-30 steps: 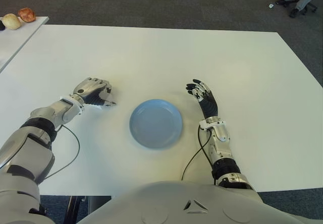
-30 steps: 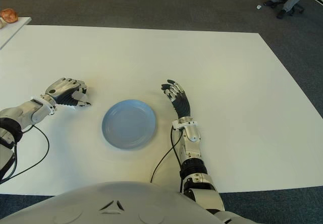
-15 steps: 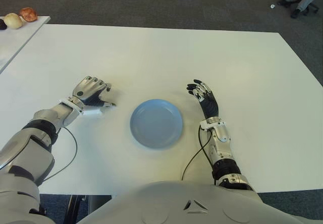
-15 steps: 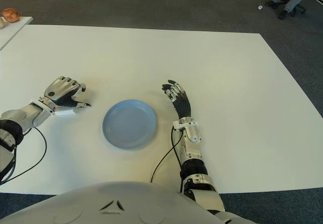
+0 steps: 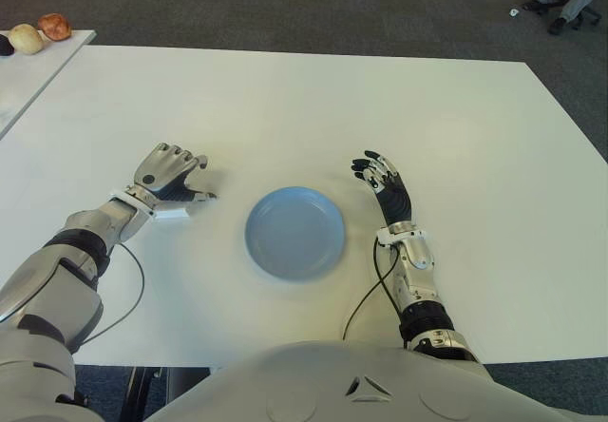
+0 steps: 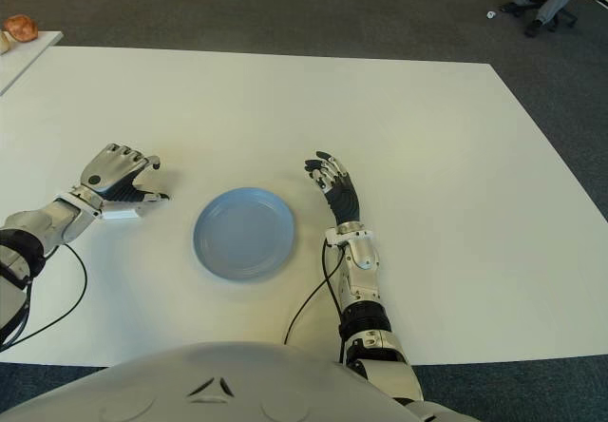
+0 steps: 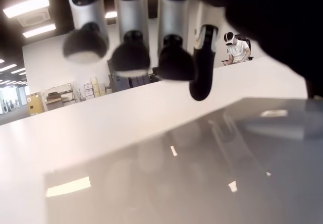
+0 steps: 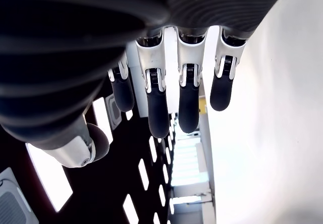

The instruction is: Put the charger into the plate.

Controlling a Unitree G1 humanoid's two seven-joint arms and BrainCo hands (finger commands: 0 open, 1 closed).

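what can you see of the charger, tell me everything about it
The charger is a small, flat white block, plastic by the look, lying on the white table on the robot's left, apart from the blue plate. Only its near edge shows: the left hand arches over it with fingers open, not wrapped around it. Whether the fingers press it cannot be told. In the left wrist view a pale flat face fills the space under the fingertips. No cable or prongs show.
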